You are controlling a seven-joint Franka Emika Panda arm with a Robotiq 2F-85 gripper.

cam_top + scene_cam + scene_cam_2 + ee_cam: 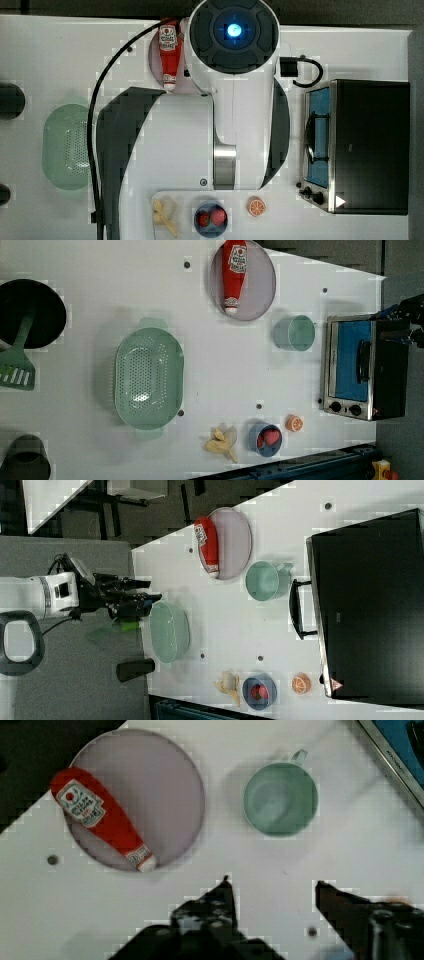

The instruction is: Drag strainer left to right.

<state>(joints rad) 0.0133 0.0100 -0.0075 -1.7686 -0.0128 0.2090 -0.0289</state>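
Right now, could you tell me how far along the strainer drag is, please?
Nothing looks done yet: the pale mint-green plastic oblong strainer sits untouched at the left view's left, far from the silver toaster oven. The black gripper holds nothing, its jaws open above bare white table. Reaching, gripping and dragging all remain.

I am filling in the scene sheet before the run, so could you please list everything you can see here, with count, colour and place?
strainer: one, pale mint green, on the table in the left view's left half
cup: one, teal green, between plate and oven
plate: one, pale lilac, at the left view's top
ketchup bottle: one, red, lying on the plate
toaster oven: one, silver and black with blue door, the left view's right
bowl: one, blue, holding something red
orange half: one, beside the bowl
banana: one, pale yellow, left of the bowl
spatula: one, green, the left view's left edge
table: one, white
gripper: one, black, open
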